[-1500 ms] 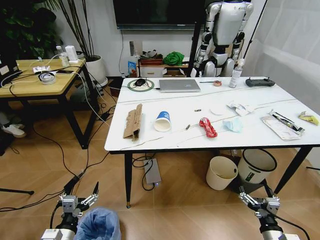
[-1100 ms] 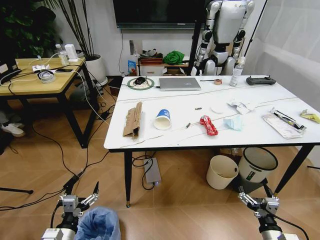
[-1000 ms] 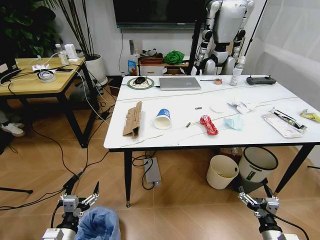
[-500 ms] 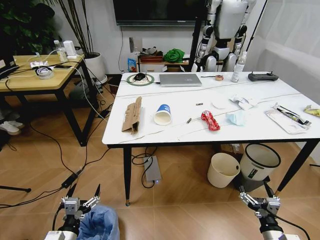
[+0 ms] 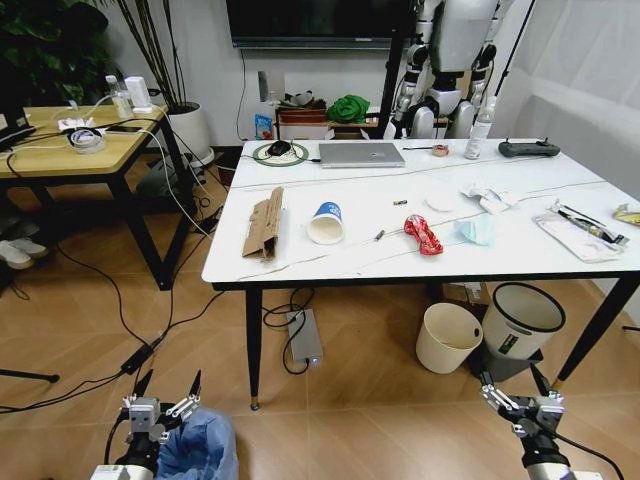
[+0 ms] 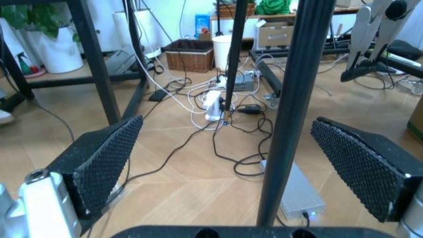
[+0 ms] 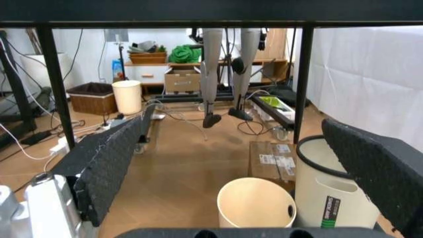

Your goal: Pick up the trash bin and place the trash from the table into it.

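The trash bin (image 5: 203, 452), lined with a crinkled light-blue bag, stands on the floor at the lower left, just right of my left gripper (image 5: 167, 386), which is open and holds nothing. My right gripper (image 5: 516, 390) hangs open low on the right. On the white table (image 5: 360, 195) lies the trash: brown cardboard (image 5: 265, 226), a paper cup (image 5: 324, 224) on its side, a red wrapper (image 5: 422, 234), a face mask (image 5: 476, 230), tissues (image 5: 487, 197), a clear package (image 5: 583, 232) and a yellow wrapper (image 5: 629, 213). In the left wrist view the pads (image 6: 106, 158) stand wide apart before a black table leg (image 6: 290, 109).
Under the table's right end stand a cream bucket (image 5: 447, 337) and a grey-and-white bin (image 5: 520, 320). A laptop (image 5: 360, 153), bottle (image 5: 484, 125) and controller (image 5: 529, 148) sit at the table's back. A wooden table (image 5: 70, 150) is at the left; cables and a power box (image 5: 305, 337) lie on the floor.
The whole head view has shifted, so the camera moved: the table now sits a little higher and closer. Both grippers stay open and the trash on the table has not moved.
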